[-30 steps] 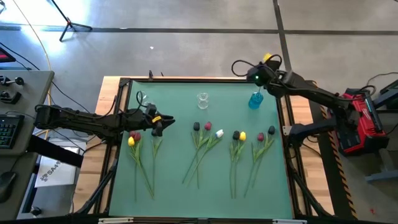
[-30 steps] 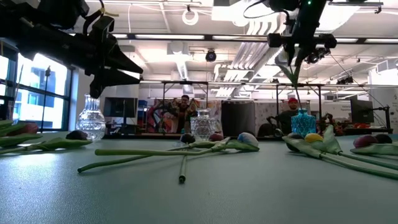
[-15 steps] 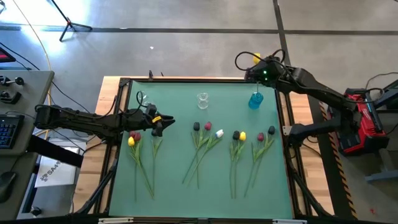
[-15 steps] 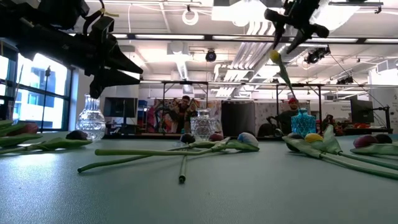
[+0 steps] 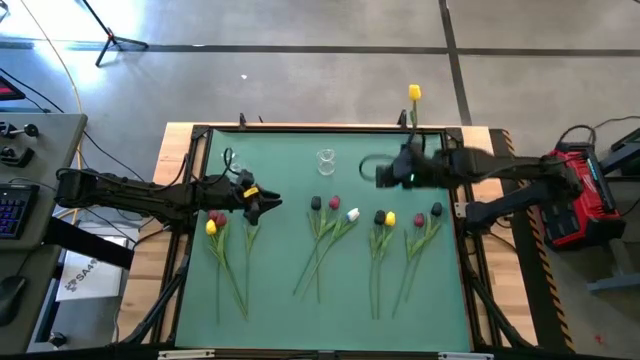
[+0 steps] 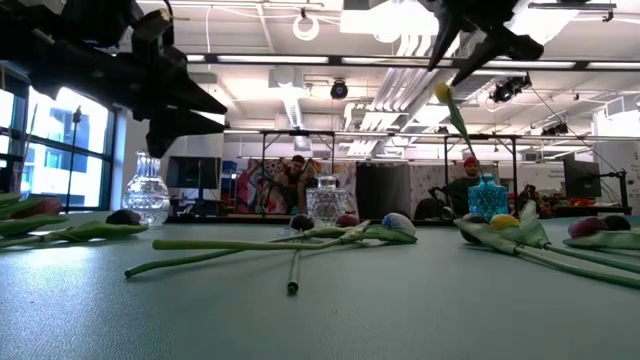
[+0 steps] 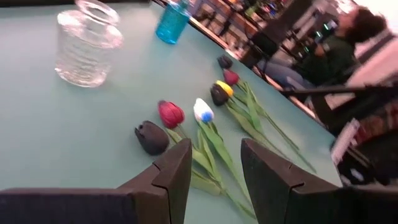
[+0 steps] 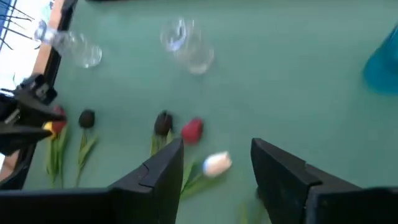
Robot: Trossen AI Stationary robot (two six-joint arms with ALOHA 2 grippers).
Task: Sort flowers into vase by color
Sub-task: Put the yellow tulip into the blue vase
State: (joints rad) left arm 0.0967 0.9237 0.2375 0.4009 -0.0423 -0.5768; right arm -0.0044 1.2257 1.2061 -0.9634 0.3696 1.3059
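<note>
1. High view: the right gripper [image 5: 385,174] hovers over the green bench [image 5: 320,300] near its far right, holding nothing; a yellow tulip [image 5: 413,93] sticks out past the far edge. The left gripper [image 5: 268,200] hangs by the left flowers [image 5: 215,225].
2. Low view: the yellow tulip leans from the blue vase [image 6: 487,198].
3. Left wrist view: fingers [image 7: 171,177] apart and empty above a black tulip [image 7: 151,137].
4. Right wrist view: fingers [image 8: 161,171] spread and empty over a white tulip [image 8: 217,163].
</note>
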